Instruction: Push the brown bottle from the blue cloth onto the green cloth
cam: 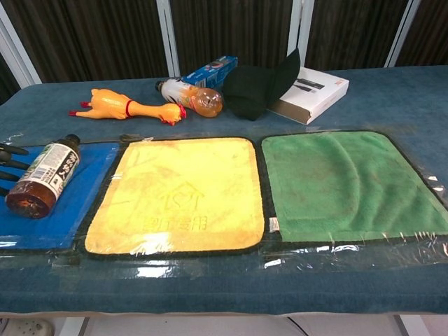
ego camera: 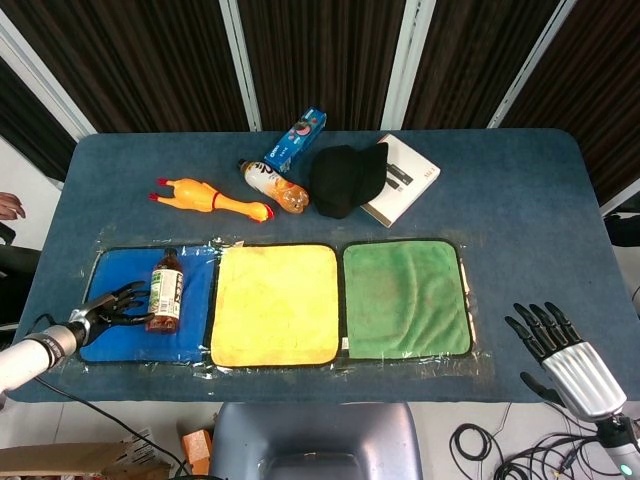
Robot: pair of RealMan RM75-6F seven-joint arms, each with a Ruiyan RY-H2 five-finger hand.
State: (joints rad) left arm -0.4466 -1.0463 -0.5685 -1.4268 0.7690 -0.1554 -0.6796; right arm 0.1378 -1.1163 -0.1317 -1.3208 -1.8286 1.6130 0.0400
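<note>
Your left hand point(ego camera: 112, 305), fingers spread against the brown bottle point(ego camera: 165, 298) lying on the blue cloth point(ego camera: 195, 300), is mostly cut off in chest view, while your right hand point(ego camera: 560, 355) hangs open over the table's front right corner, green cloth point(ego camera: 405, 298) bare.

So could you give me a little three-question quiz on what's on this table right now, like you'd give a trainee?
1. True or false: the brown bottle lies on the blue cloth.
2. Which cloth is in the middle? A) green cloth B) yellow cloth C) blue
3. Fill in: the ____ hand is at the bottle.

Key:
1. True
2. B
3. Left; the left hand is beside it, while the right hand is spread, far off.
</note>
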